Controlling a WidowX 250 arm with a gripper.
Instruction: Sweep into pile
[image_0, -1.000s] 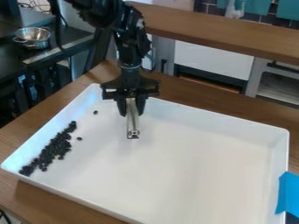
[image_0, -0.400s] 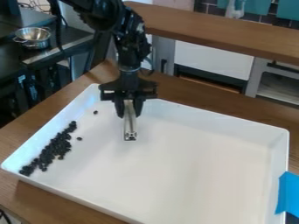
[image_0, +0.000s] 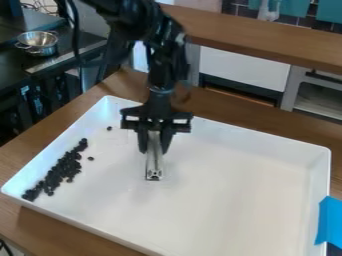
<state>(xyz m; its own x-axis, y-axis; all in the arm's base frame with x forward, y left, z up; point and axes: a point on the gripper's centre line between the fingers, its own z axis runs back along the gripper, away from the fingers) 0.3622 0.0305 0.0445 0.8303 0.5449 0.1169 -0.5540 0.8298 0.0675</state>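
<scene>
gripper (image_0: 153, 149) is closed on the metal bar (image_0: 154, 164) by its upper end, a sensible hold if stiff; the dark pieces (image_0: 64, 169) look light, apt to scatter.

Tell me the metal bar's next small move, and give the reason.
Probably ease the metal bar toward the pile of black pieces: a stray black piece lies between the two, apart from the pile, so that path might gather it in.

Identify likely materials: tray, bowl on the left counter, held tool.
Tray: probably plastic, glossy white; soft sheen, rounded corners.
Bowl: metal, likely polished steel; mirror-like highlights.
Held tool: silvery, looks like bare metal, perhaps aluminium; dull grey shine.
</scene>
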